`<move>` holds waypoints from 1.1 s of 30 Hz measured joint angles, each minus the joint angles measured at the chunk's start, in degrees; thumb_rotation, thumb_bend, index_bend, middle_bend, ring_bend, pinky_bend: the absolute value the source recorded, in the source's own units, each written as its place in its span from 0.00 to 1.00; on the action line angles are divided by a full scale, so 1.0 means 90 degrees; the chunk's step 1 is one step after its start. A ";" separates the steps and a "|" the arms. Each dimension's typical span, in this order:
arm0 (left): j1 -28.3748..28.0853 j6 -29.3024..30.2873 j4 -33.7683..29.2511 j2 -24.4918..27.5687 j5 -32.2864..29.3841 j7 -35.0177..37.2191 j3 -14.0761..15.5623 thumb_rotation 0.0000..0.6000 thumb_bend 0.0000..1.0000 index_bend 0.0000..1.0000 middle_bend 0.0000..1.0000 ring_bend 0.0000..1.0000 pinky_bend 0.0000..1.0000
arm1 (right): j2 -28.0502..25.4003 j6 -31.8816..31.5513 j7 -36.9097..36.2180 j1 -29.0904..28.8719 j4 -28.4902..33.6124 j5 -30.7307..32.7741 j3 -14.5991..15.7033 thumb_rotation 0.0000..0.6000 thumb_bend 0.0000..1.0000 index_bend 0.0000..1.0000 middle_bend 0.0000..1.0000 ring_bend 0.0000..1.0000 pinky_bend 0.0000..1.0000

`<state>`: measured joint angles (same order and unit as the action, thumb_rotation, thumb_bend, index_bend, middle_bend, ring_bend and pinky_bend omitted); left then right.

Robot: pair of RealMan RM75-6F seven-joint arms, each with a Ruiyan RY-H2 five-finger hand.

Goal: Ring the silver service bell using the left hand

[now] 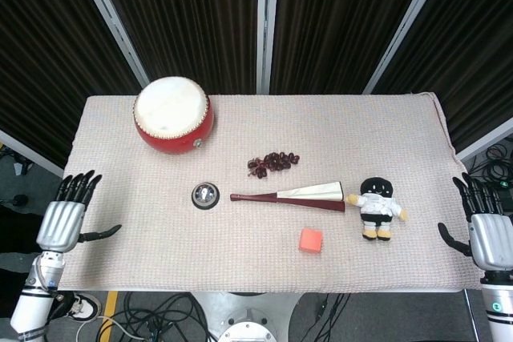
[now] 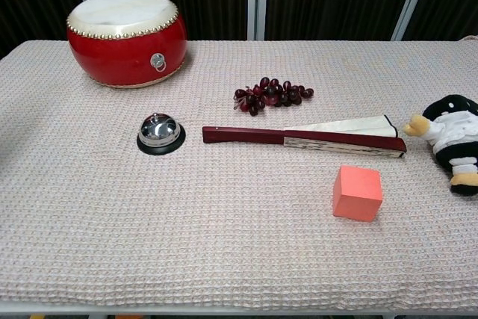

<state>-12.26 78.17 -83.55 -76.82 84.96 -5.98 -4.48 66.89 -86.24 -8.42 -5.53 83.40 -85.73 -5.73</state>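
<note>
The silver service bell (image 1: 205,195) (image 2: 160,132) sits on its black base on the cloth-covered table (image 1: 160,254), left of centre. My left hand (image 1: 64,218) hovers at the table's left edge, fingers spread and holding nothing, well to the left of the bell. At the right edge, my right hand (image 1: 490,231) is likewise spread and holds nothing. Neither hand appears in the chest view.
A red drum (image 1: 172,114) stands at the back left. Dark grapes (image 1: 272,162) lie behind a folded fan (image 1: 292,196) just right of the bell. An orange cube (image 1: 310,239) and a plush doll (image 1: 378,207) lie further right.
</note>
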 measured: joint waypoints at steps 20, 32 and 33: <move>-0.1542 -0.1217 0.1353 -0.2073 0.0473 0.0652 -0.0125 0.42 0.00 0.03 0.00 0.00 0.00 | -0.0002 0.0320 -0.0278 -0.0038 -0.0319 0.0293 -0.0048 1.00 0.22 0.00 0.00 0.00 0.00; -0.2246 -0.1583 0.2901 -0.3182 0.0739 0.1525 0.0004 0.69 0.00 0.03 0.00 0.00 0.00 | 0.0068 0.0462 -0.0464 -0.0083 -0.0517 0.0341 -0.0057 1.00 0.22 0.00 0.00 0.00 0.00; -0.2283 -0.1613 0.2986 -0.3233 0.0725 0.1563 0.0002 0.86 0.00 0.03 0.00 0.00 0.00 | 0.0073 0.0462 -0.0463 -0.0084 -0.0521 0.0340 -0.0056 1.00 0.22 0.00 0.00 0.00 0.00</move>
<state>-32.81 63.66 -56.68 -105.92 91.49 8.09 -4.46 67.55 -82.09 -12.58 -6.28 78.70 -82.67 -6.24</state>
